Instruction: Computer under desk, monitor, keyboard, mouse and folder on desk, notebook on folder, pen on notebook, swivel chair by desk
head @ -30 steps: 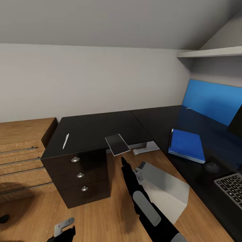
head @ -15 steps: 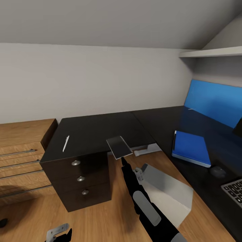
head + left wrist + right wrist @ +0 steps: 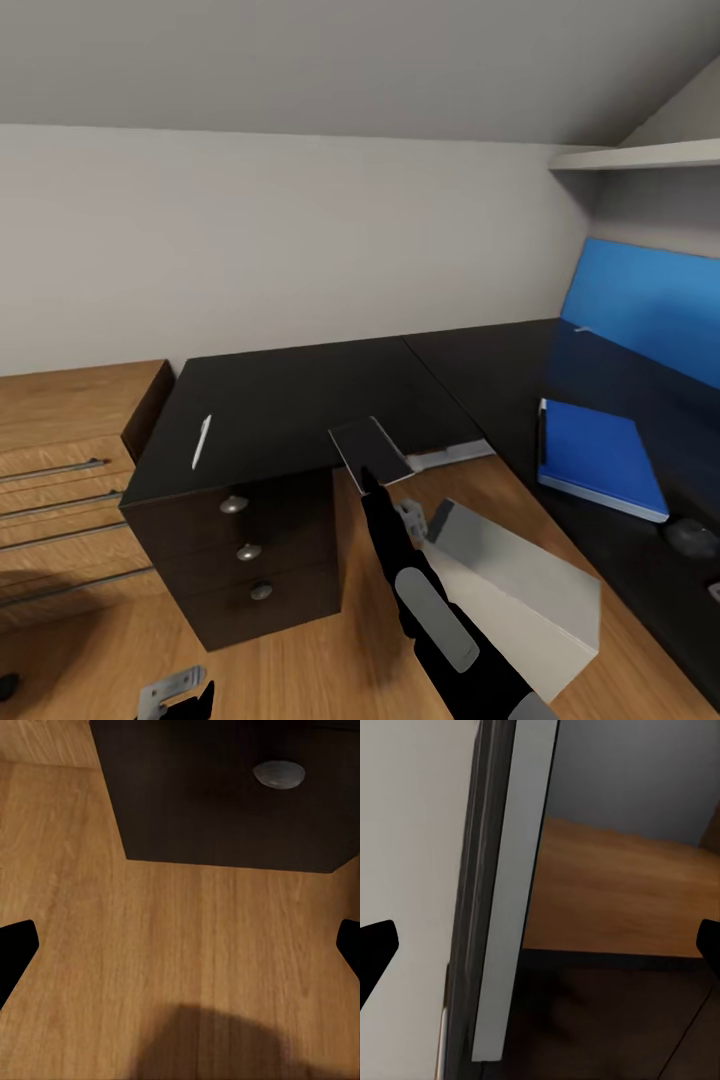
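The right hand (image 3: 369,488) reaches forward with its fingers apart, as the right wrist view shows, and holds nothing. Just beyond its tips lies the notebook (image 3: 370,452), a small grey rectangle jutting over the edge of the black bench (image 3: 300,395). Over the last second the whole head view has swung. The bench and what lies on it have slid right in the picture, while the arm keeps its place in it. So the robot has turned, not the things. The notebook now sits closer to the fingertips, which suggests it is the next pick-up.

Just beside the arm, to the hand's right and nearer the robot, the computer (image 3: 515,590) stands on the wooden floor. Well off to the hand's right, the blue folder (image 3: 600,460) lies on the bench with the mouse (image 3: 692,536) near it. To the hand's left, the white pen (image 3: 201,442) rests on the bench. The left hand (image 3: 178,692) hangs low over the floor, fingers apart and empty.

By count there are one notebook, one pen, one folder, one mouse, one computer and three drawer knobs (image 3: 247,551).
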